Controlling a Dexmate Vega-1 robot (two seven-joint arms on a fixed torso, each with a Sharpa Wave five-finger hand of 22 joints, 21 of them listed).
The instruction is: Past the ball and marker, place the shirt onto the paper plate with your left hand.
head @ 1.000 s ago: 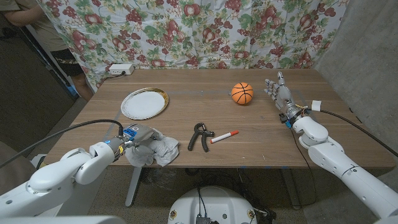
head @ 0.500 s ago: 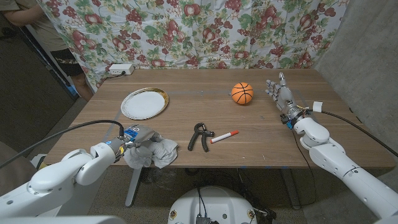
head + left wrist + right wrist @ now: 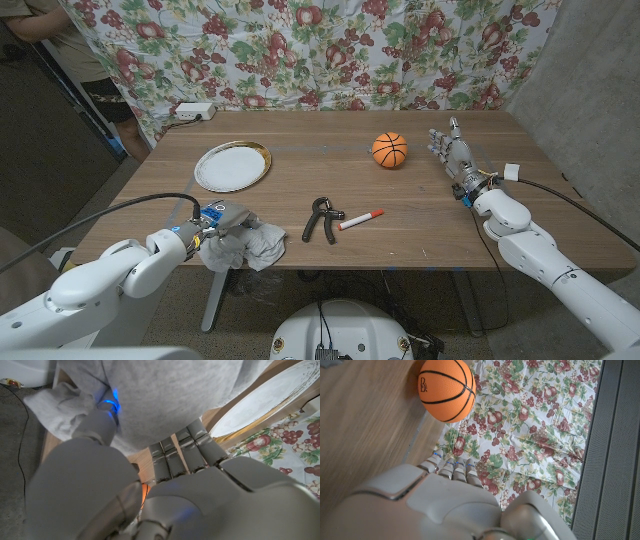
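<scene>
At the table's near edge the left hand (image 3: 222,222) grips the grey shirt (image 3: 252,246), which has shifted only slightly over the past second and seems barely lifted, so the carry has scarcely begun. Ahead lie the grip trainer (image 3: 320,219) and marker (image 3: 361,219). Farther off, the paper plate (image 3: 232,165) waits, the ball (image 3: 390,150) rests, and the right hand (image 3: 452,152) stands spread.

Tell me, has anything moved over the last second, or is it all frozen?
Almost frozen. The left hand keeps gripping the grey shirt at the table's near edge, barely shifting. The right hand, ball, marker, hand exerciser and paper plate stayed put.
</scene>
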